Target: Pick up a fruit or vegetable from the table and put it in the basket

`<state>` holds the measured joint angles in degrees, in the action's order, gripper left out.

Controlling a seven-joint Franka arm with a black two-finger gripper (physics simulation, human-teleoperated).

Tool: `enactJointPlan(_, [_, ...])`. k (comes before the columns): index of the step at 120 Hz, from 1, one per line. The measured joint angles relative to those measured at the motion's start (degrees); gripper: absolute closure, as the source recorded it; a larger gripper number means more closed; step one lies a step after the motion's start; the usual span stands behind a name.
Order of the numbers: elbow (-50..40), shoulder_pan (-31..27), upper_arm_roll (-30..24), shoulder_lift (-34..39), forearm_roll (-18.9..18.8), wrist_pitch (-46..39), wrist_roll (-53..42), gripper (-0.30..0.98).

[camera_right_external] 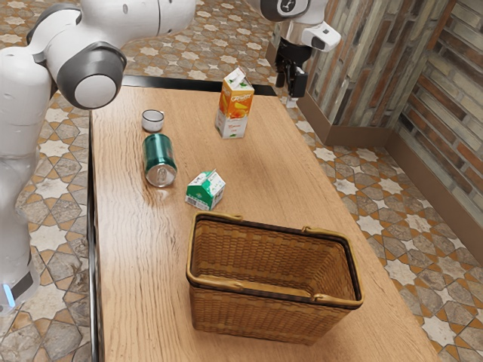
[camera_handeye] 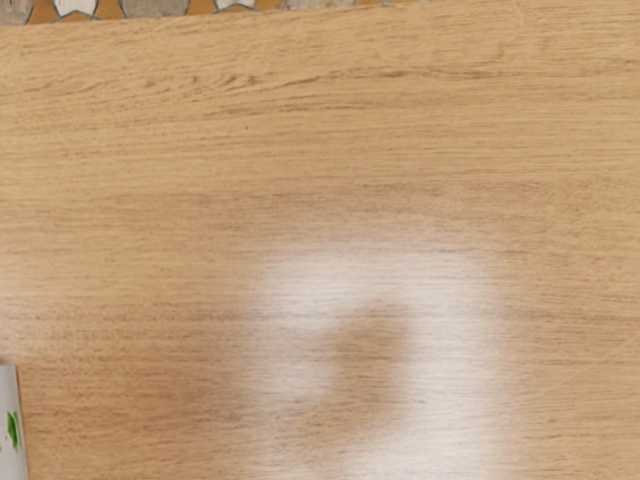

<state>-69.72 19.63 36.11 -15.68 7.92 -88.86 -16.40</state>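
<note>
My gripper (camera_right_external: 289, 84) hangs in the air by the table's far right edge in the exterior view, beyond the juice carton. Its two black fingers stand apart with nothing between them. The brown wicker basket (camera_right_external: 253, 313) stands upright at the near end of the wooden table (camera_right_external: 279, 181), far from the gripper, and its visible inside is bare. In the wrist view the tabletop (camera_handeye: 300, 150) lies below my hand, with a pale reflection on it.
The orange juice carton (camera_right_external: 235, 105) stands nearest the gripper; part of this carton (camera_handeye: 10, 425) is in the wrist view. A small white-and-dark cup (camera_right_external: 152, 121), a green can (camera_right_external: 159, 158) and a green-and-white carton (camera_right_external: 205, 190) are between the arm's base and the basket.
</note>
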Motion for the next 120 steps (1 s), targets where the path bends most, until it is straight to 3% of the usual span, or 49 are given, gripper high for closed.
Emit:
enactJointPlan(36, [0.15,-0.35,-0.37,0.07,0.74,-0.04,-0.61,0.0])
enactJointPlan(55, [0.5,0.06,-9.97,0.18,1.3,-0.11,-0.2,0.0])
enactJointPlan(81, [0.49,0.41,-18.95,-0.02,0.9,-0.52,1.62,0.0])
enactJointPlan(120, [-0.3,4.04,-20.6,-0.39,-0.49,-1.91,7.75,0.0])
